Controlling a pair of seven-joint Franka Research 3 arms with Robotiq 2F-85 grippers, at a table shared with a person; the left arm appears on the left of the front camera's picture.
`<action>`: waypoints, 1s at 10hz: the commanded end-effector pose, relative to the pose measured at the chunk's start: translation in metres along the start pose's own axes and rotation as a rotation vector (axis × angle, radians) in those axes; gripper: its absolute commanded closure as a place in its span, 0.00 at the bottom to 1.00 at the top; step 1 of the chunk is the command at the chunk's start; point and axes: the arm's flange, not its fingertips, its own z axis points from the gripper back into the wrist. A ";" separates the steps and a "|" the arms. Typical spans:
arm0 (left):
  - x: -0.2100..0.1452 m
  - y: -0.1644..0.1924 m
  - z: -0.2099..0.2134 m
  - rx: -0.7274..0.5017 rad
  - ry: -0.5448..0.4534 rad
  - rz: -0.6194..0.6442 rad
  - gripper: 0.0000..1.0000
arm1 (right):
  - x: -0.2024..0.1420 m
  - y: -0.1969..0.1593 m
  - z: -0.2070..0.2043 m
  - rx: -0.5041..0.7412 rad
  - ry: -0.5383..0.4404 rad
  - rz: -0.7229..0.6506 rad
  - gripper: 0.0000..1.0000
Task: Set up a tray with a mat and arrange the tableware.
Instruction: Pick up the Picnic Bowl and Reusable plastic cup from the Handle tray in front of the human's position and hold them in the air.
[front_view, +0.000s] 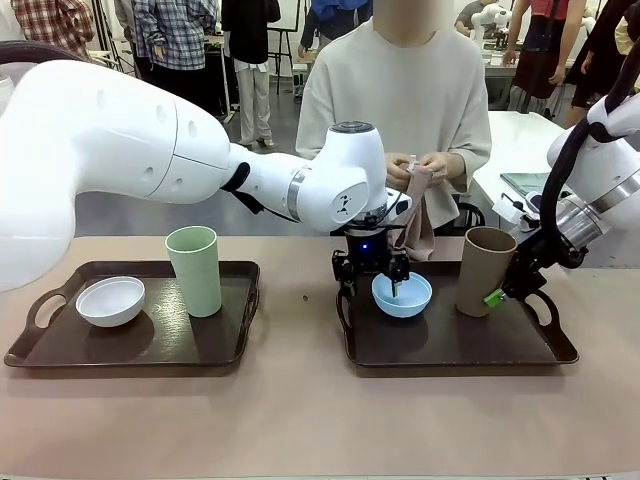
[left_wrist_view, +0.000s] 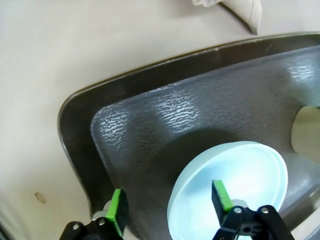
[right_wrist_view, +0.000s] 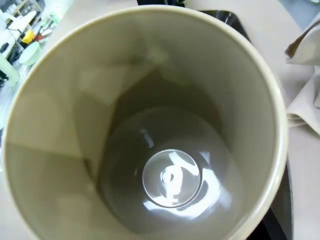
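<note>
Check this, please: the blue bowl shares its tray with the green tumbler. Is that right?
Not quite. The blue bowl shares its tray with the brown tumbler. The green tumbler stands on the other tray. The front view shows this.

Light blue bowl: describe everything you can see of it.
The light blue bowl is small, round, smooth and empty, plastic by its look. It sits upright at the left end of the right-hand dark tray, apart from the tan tumbler. The left end effector straddles its rim, one green pad inside, the other outside and clear of it.
</note>
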 end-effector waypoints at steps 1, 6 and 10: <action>0.004 -0.004 0.000 0.012 0.009 0.022 0.84 | -0.001 -0.006 -0.002 -0.019 -0.046 0.031 0.88; 0.005 -0.004 -0.002 0.018 0.020 0.026 1.00 | -0.003 -0.006 0.000 -0.019 -0.058 0.039 0.82; 0.004 -0.004 0.001 0.021 0.022 0.028 1.00 | -0.003 -0.006 0.000 -0.022 -0.061 0.047 1.00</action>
